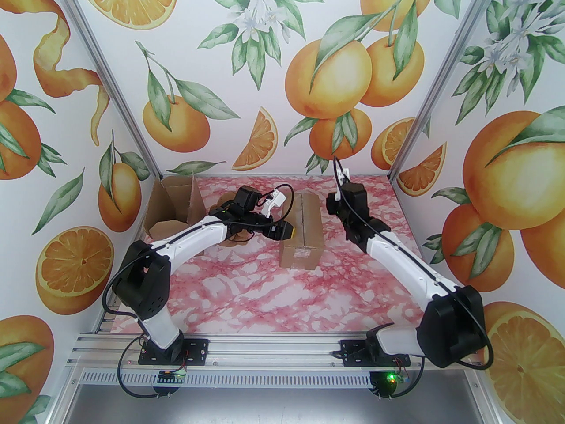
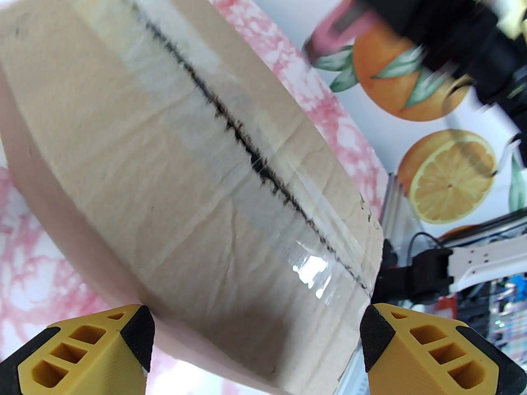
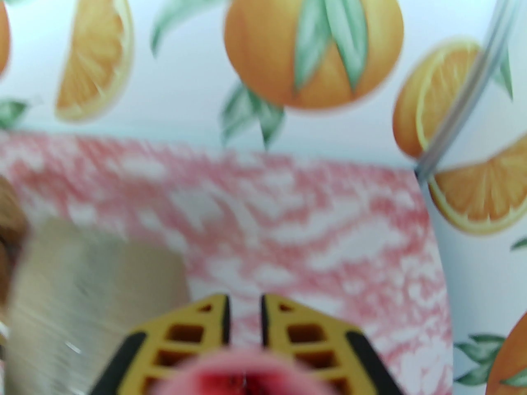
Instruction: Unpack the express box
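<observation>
This is a small test booth for robots, like a corner of a lab, not a home. Three walls [image 1: 282, 60] stand around it, left, right and far, all covered in paper with big painted oranges. Shiny metal posts [image 1: 110, 91] hold the walls up at the corners. The table top [image 1: 287, 289] is pink and white like marble. At the near edge runs a metal rail [image 1: 265, 347], and two white and black robot arms [image 1: 194, 234] are bolted to it. Black cables [image 1: 481, 325] loop from the arms, and a little green light [image 1: 388, 376] glows under the rail.

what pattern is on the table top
Pink-and-white marble on the table top, clearest in the top external view.
</observation>
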